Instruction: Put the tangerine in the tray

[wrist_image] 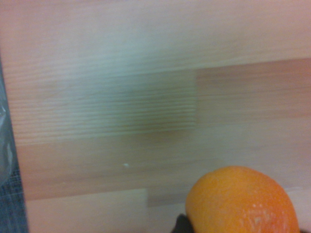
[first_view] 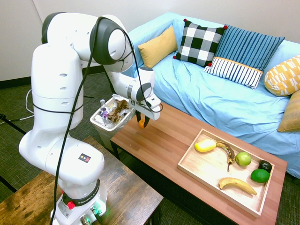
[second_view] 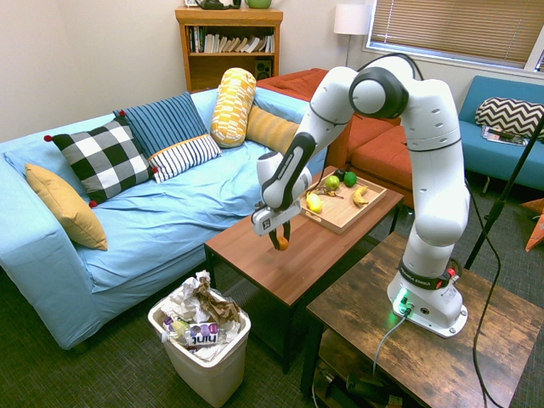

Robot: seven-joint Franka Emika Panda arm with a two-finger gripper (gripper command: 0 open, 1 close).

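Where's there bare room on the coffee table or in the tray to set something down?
Coffee table: the broad stretch between tangerine and tray. Tray: the near-side patch between lemon and lower banana. Crowded: tray's end with green apple, lime and avocado.

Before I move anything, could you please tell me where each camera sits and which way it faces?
First exterior view: above the arm's base, facing the blue sofa; whole arm, claw around the tangerine.
Second exterior view: opposite side, beyond the wastebasket, facing the bookshelf; whole arm.
Wrist view: on the wrist, looking at the coffee table close up.
All three share tangerine and coffee table.
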